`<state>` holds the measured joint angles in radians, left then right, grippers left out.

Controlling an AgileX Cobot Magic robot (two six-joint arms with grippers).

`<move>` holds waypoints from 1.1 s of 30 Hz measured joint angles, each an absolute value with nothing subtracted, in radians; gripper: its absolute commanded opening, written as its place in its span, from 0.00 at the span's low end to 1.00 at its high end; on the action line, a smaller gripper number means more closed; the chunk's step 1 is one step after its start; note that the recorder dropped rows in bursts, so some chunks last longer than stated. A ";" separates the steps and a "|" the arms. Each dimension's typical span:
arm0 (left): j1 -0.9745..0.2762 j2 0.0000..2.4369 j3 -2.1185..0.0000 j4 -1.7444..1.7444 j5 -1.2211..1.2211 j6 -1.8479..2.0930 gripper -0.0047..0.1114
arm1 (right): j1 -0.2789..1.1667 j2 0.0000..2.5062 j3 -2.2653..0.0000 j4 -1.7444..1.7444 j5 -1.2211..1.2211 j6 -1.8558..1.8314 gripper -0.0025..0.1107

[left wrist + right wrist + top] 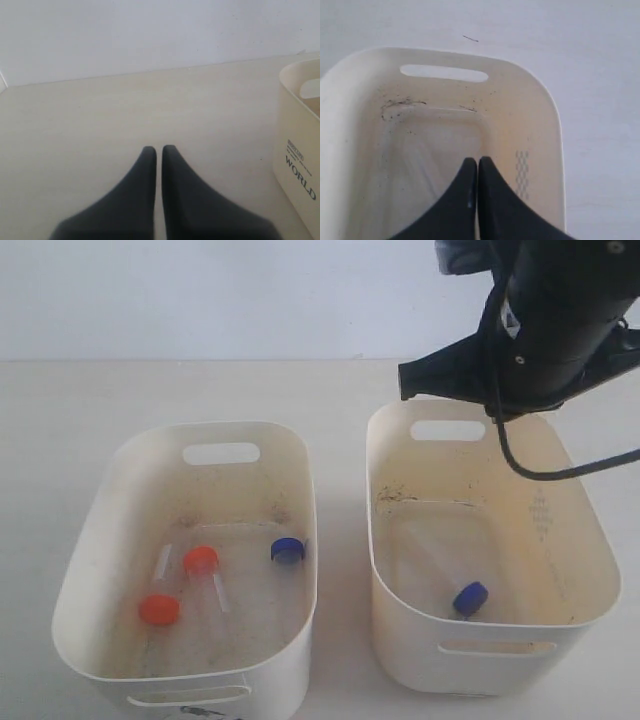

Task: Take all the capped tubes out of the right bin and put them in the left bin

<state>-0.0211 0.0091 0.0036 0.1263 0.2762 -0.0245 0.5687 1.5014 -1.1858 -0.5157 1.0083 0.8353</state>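
Note:
The left bin (90, 540) holds three capped tubes lying on its floor: two with orange-red caps (159, 610) (200, 560) and one with a blue cap (287, 550). One blue-capped tube (470, 597) lies near the front of the right bin (600, 540), whose side wall carries a dotted pattern (522, 172). My right gripper (420, 380) (478, 161) hangs above the back of the right bin, shut and holding nothing. The tube's cap is hidden in the right wrist view. My left gripper (158, 149) is shut and empty over bare table; the exterior view does not show it.
The two bins stand side by side with a narrow gap between them. In the left wrist view, the outer wall of a cream bin (300, 165) printed with "WORLD" stands off to one side of the gripper. A black cable (520, 460) hangs from the right arm.

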 measured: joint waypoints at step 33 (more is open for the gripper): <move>-0.021 0.009 0.004 0.126 0.276 -0.024 0.08 | 0.380 1.651 -1.186 0.194 1.004 0.024 0.42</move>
